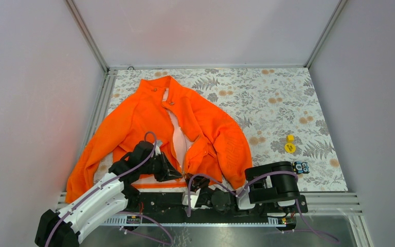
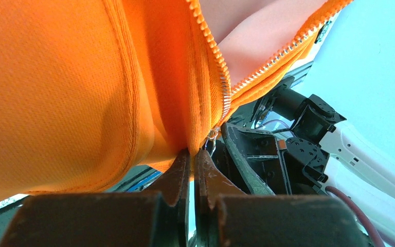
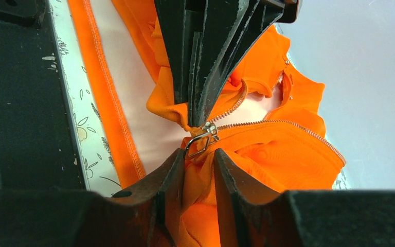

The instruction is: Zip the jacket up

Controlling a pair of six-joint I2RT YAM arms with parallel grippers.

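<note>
Two claws met at the near hem of the jacket (image 1: 205, 123), which lay spread on the flowered worktop (image 1: 267, 98), left of centre. Its collar pointed to the far edge, and its front gaped open on pale pink lining (image 1: 177, 134). The left claw (image 2: 191, 154) was clamped tight on the orange cloth right at the foot of the zipper (image 2: 221, 77), whose two rows of teeth parted above it. The right claw (image 3: 199, 154) stood partly open just beside the left one, with bunched orange fabric filling the gap between its fingers. The metal zipper pull (image 3: 201, 140) sat at its fingertips. Whether that claw truly pinched the cloth could not be told. Two small yellow pieces (image 1: 289, 144) and a small blue-and-black object (image 1: 301, 166) lay well apart from the jacket, toward the right.
</note>
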